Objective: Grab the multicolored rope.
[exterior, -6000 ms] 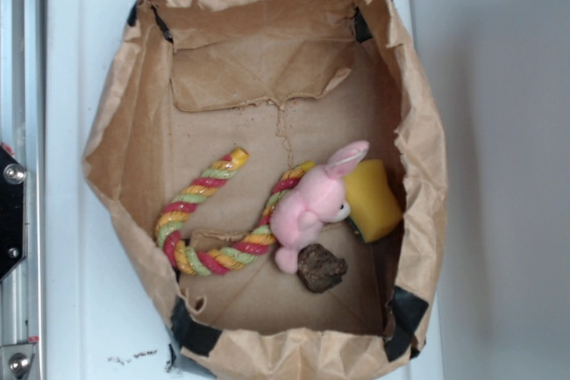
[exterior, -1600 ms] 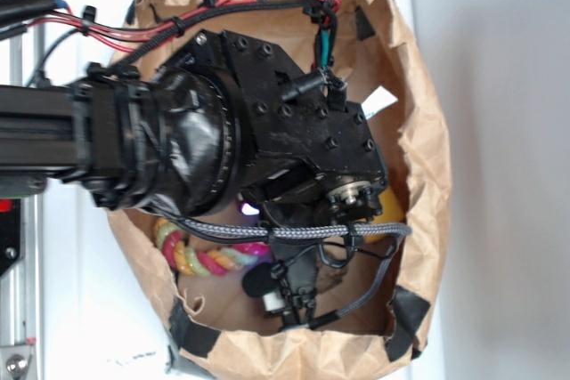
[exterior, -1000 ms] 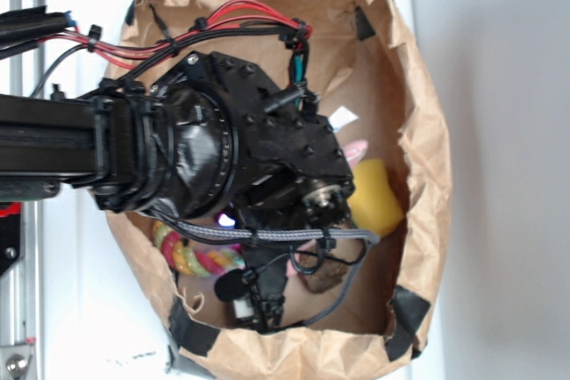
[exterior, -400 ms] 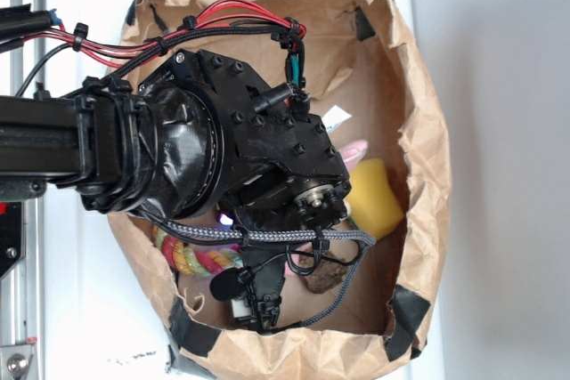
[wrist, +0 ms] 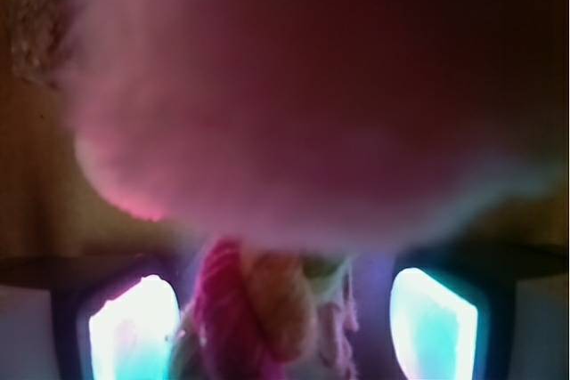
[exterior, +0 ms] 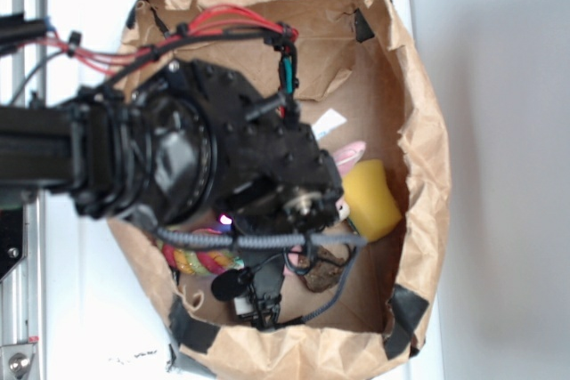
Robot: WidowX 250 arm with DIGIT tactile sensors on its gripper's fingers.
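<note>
At the left of the exterior view, your arm reaches in across the rim of the brown paper bag and its black wrist housing covers most of the bag floor. Just below that housing, a short stretch of the multicolored rope shows on the near-left floor, partly crossed by the grey braided cable; the rest of the rope is hidden. Moving right, a dark lump lies on the floor, then the ear of the pink bunny and the yellow block against the right wall.

In the wrist view, the gripper stands with its lit fingers well apart, and an end of the rope sits between them, against the left one as far as the blur allows. A large pink mass, most likely the bunny, fills the frame just beyond the rope.

Risks, in my judgement: closing now may pinch bunny plush along with the rope, since the two lie against each other. Only the rope's end is between the fingers, so a shallow bite could slip free on lifting. The cable hangs near the rope and could snag.
</note>
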